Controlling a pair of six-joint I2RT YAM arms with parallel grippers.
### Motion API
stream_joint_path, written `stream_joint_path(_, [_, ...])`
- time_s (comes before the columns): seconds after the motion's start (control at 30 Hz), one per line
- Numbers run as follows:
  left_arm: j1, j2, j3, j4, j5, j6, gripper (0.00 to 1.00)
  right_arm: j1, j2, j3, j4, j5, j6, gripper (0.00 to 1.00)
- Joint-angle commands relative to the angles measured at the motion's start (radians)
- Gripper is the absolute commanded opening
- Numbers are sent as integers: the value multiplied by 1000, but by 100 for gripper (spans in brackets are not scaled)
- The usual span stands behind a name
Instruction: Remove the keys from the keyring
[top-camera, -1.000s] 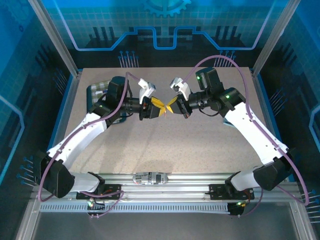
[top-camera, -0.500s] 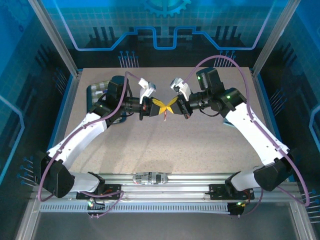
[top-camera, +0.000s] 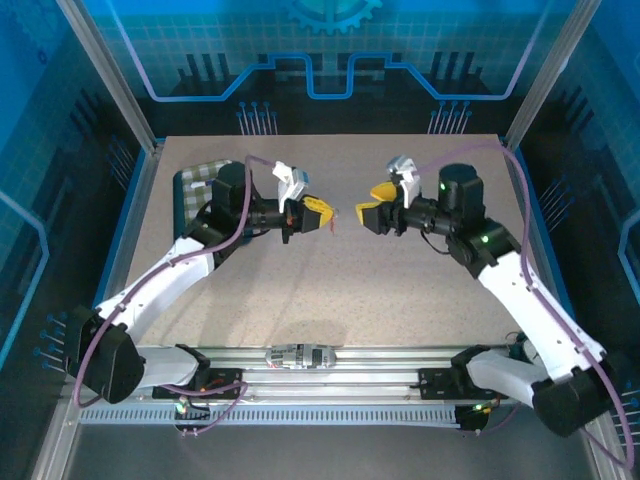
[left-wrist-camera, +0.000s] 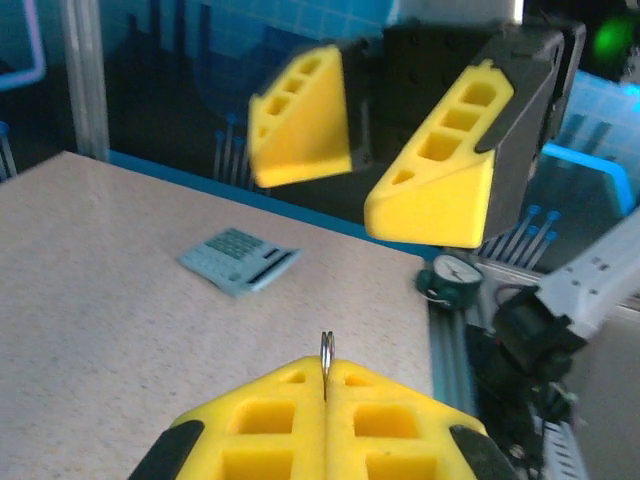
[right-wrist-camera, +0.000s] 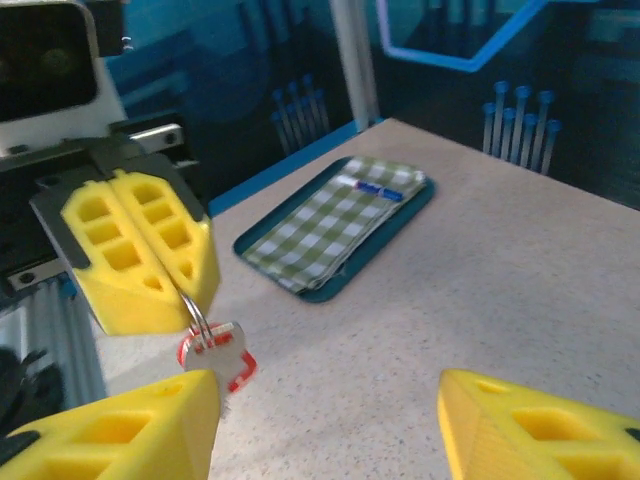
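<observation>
My left gripper (left-wrist-camera: 326, 368) is shut on the keyring (left-wrist-camera: 326, 349), whose thin metal loop pokes up edge-on between the yellow fingertips. In the right wrist view the left gripper (right-wrist-camera: 135, 250) holds the keyring (right-wrist-camera: 196, 311) above the table. A grey metal key (right-wrist-camera: 212, 348) hangs from it, with the red tag (right-wrist-camera: 240, 372) just behind. My right gripper (right-wrist-camera: 330, 430) stands open with nothing between its fingers, a short way from the key. From above, the left gripper (top-camera: 318, 210) and right gripper (top-camera: 372, 207) face each other across a small gap.
A teal tray (top-camera: 183, 190) with a folded green checked cloth (right-wrist-camera: 340, 220) lies at the back left. A light blue calculator (left-wrist-camera: 240, 258) and a small green clock (left-wrist-camera: 455, 275) lie near the table's right edge. An aluminium rail (top-camera: 300, 355) runs along the front.
My right gripper has opened and pulled back to the right, away from the left one. The left gripper has shut on the keyring and keeps it, with key and tag hanging.
</observation>
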Motion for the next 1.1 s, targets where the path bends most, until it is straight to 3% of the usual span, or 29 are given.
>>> stream_joint_path(0.0, [-6,-24,-39,235,-156,-20,0,-6,-58,-151,377,99,120,62])
stream_joint_path(0.13, [-5,-3,-76,425,-140,-18,0,-6,-71,-263,545,20,101,61])
stream_joint_path(0.27, [-7,27,-158,717,-56,60,0,-1,-47,-317,686,-52,66,49])
stream_joint_path(0.53, [-10,42,-99,731,99,139,0,34,-37,-352,845,-93,-92,45])
stream_joint_path(0.7, [-13,55,-104,865,180,18,0,35,-13,-343,947,-157,-63,40])
stream_joint_path(0.9, [-15,119,-130,1144,196,-205,0,69,11,-322,1004,-199,-34,36])
stream_joint_path(1.07, [-21,130,-124,1153,209,-210,0,93,9,-305,1003,-206,-20,33])
